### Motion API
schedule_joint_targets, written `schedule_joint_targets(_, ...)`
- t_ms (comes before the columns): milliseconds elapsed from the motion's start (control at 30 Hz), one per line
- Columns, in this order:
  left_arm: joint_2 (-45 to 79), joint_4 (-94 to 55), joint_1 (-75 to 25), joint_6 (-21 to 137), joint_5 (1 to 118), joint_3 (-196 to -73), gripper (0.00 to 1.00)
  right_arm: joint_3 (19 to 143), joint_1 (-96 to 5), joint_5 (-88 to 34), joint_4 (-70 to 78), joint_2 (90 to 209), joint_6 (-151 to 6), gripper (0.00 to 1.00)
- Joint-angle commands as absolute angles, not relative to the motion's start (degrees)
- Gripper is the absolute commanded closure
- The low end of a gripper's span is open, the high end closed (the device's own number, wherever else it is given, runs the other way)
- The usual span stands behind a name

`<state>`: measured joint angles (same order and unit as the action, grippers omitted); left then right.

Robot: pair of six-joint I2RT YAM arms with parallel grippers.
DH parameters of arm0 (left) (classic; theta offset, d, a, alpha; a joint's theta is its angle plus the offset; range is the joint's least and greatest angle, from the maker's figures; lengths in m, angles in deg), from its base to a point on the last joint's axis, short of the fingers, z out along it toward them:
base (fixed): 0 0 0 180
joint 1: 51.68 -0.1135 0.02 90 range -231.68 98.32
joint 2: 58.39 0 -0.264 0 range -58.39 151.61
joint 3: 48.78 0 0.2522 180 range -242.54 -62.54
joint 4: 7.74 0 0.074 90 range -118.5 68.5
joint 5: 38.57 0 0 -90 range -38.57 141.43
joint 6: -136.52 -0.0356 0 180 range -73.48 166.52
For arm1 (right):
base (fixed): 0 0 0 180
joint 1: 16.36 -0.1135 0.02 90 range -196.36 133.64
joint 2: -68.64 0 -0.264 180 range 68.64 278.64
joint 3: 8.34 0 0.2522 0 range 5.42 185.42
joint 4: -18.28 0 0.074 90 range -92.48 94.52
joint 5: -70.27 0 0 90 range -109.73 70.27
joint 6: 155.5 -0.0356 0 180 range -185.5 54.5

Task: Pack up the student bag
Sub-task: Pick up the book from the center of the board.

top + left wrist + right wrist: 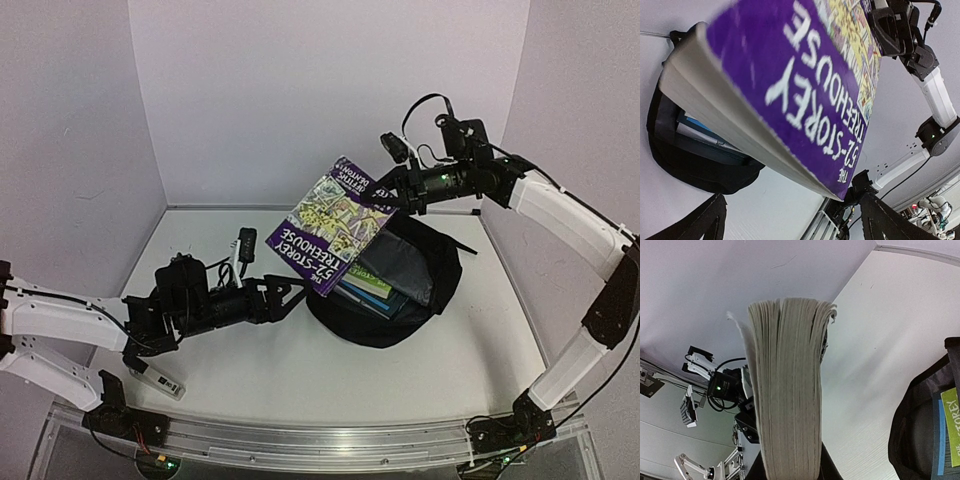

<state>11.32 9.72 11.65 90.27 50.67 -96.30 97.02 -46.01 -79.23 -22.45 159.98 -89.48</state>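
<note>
The student bag [425, 300] is a black backpack lying open mid-table, with a green and blue book [366, 285] inside. A purple book, "The 52-Storey Treehouse" [335, 225], hangs tilted above the bag's left side. My right gripper [388, 188] is shut on its upper corner; the right wrist view shows the page edges [787, 390] clamped between the fingers [829, 469]. My left gripper [297, 289] is open and empty just left of the bag, by the book's lower corner. In the left wrist view the purple cover [815, 90] looms over the open fingers [705, 220], with the bag [685, 160] behind.
A small black device with a cable [245, 243] is mounted on my left arm's wrist. A small white object [160, 378] lies near the front left. White walls close in the table on three sides. The bag's edge also shows in the right wrist view [920, 440].
</note>
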Motion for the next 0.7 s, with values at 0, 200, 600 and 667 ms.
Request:
schedule_joint_targets(0, 13.68, 19.94, 11.55, 89.56, 54.17, -99.07, 0.10, 95.37, -45.97, -84.68, -9.30, 159.42, -98.10, 1.00)
schedule_joint_targets(200, 14.69, 23.25, 11.51, 88.63, 54.91, -99.93, 0.19, 92.17, -46.01, -86.05, -6.75, 158.27, -99.56, 1.00)
schedule_joint_targets(600, 16.92, 35.09, 9.77, 97.32, 56.33, -97.54, 0.43, 87.13, -46.23, -88.94, -2.35, 156.40, -101.20, 1.00)
schedule_joint_targets(667, 17.38, 37.96, 9.31, 98.72, 56.52, -96.70, 0.44, 86.35, -46.35, -89.02, -1.79, 155.93, -101.37, 1.00)
